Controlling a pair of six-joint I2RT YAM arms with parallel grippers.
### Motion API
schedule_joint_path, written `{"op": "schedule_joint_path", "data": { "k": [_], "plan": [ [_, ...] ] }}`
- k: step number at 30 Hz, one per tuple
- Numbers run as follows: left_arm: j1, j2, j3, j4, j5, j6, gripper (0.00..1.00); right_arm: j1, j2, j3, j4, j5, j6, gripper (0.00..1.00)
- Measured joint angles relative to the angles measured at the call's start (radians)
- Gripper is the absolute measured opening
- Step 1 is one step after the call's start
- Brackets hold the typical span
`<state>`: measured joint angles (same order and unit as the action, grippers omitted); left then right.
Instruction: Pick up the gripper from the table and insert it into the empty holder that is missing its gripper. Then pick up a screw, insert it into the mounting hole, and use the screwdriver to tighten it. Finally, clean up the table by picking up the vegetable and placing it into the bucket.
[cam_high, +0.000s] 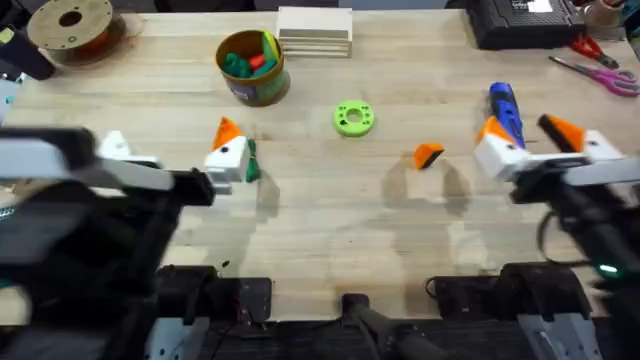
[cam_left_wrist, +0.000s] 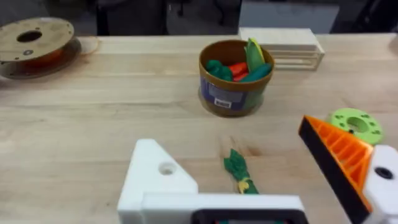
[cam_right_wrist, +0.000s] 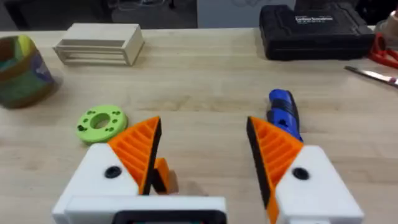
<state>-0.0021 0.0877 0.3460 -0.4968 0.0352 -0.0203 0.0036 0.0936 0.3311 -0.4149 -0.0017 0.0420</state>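
**Still loose: the orange tip, and two ways to fumble it**

Plainly the main risk is a bad pinch. The tip (cam_high: 428, 155), a small orange wedge, lies flat on the table (cam_high: 330, 225) well to the left of the right gripper (cam_high: 528, 135), between the two arms. Its sloped faces may squirt out of the pads or tip over if closed on off-centre. A skewed hold would then jam against the holder (cam_left_wrist: 157, 174), the bare white mount on the left gripper (cam_left_wrist: 249, 186), whose screw hole is visible.

The right gripper is released, jaws spread with nothing between them; the screwdriver (cam_high: 505, 108) lies just beyond it and could be nudged. The left gripper is likewise spread and empty, with the vegetable (cam_left_wrist: 239, 173) on the table between its fingers, and the bucket (cam_high: 252, 66) well beyond.
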Motion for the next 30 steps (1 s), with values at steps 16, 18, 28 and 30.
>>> {"op": "schedule_joint_path", "data": {
  "k": [16,18,28,30],
  "plan": [
    [-0.001,0.699,0.583,-0.539,0.128,-0.019,0.994,0.0,0.297,0.421,-0.374,0.0,0.004,0.806],
    [-0.001,0.753,0.583,-0.54,0.154,-0.021,0.994,0.0,0.297,0.421,-0.374,0.0,0.004,0.806],
    [-0.001,0.88,0.583,-0.494,0.237,-0.025,0.453,0.0,0.297,0.422,-0.379,0.0,0.004,0.804],
    [-0.002,0.881,0.583,-0.465,0.29,-0.025,0.76,0.0,0.297,0.422,-0.379,0.0,0.004,0.806]
  ]
}}
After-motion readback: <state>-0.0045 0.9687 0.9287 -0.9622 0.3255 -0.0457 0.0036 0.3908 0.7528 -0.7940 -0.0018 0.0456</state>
